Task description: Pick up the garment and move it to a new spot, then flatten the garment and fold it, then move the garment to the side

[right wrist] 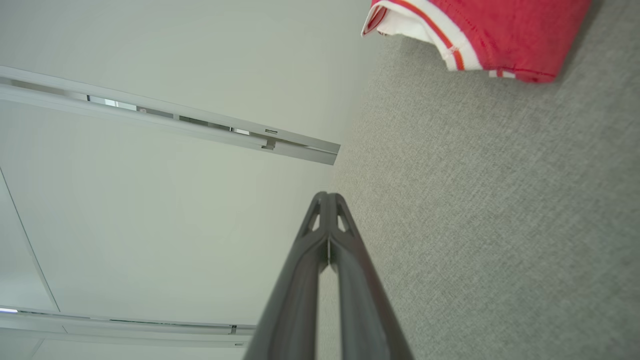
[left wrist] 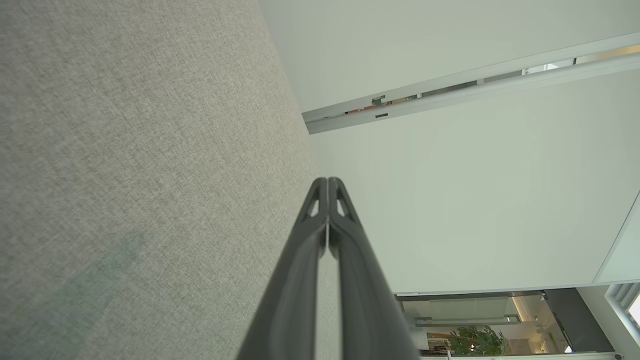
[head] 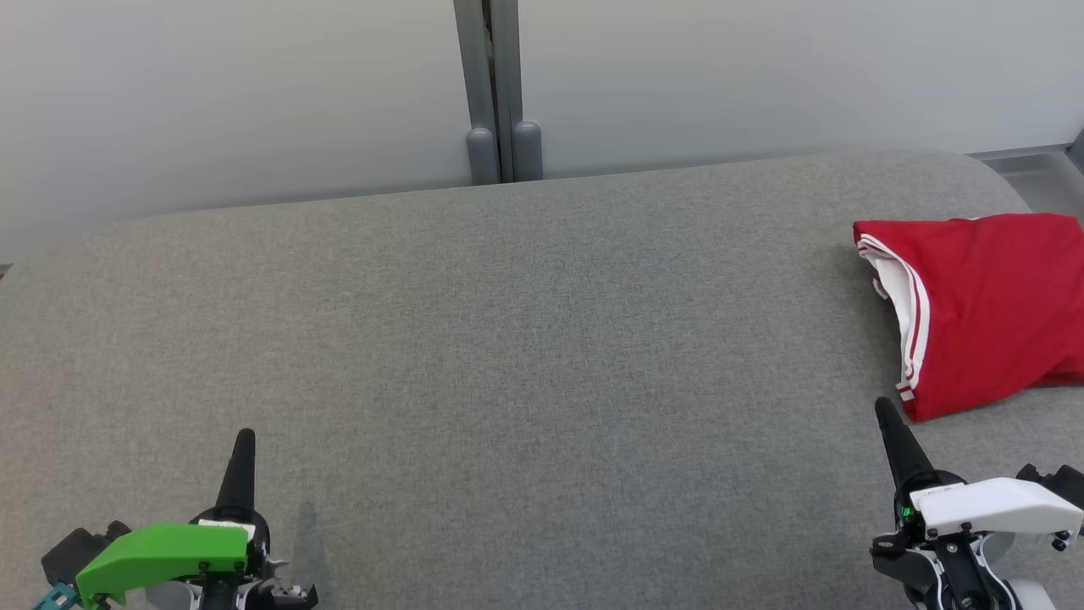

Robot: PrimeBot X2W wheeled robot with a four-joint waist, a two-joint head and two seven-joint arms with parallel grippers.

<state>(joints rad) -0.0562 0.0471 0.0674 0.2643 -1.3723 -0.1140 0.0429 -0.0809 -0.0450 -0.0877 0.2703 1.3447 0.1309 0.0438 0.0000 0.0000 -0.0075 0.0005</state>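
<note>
The garment is red with white trim, folded, and lies at the right edge of the grey table. Its striped edge also appears at the top of the right wrist view as the garment. My right gripper is shut and empty, its tip just short of the garment's near left corner, not touching it. Far from the garment, at the lower left over bare table, my left gripper is shut with nothing in it. In the wrist views the left gripper and right gripper have their fingers pressed together.
A white wall with a grey vertical post stands behind the table's far edge. The table's cloth surface stretches wide between the two grippers. Its rounded right corner lies just beyond the garment.
</note>
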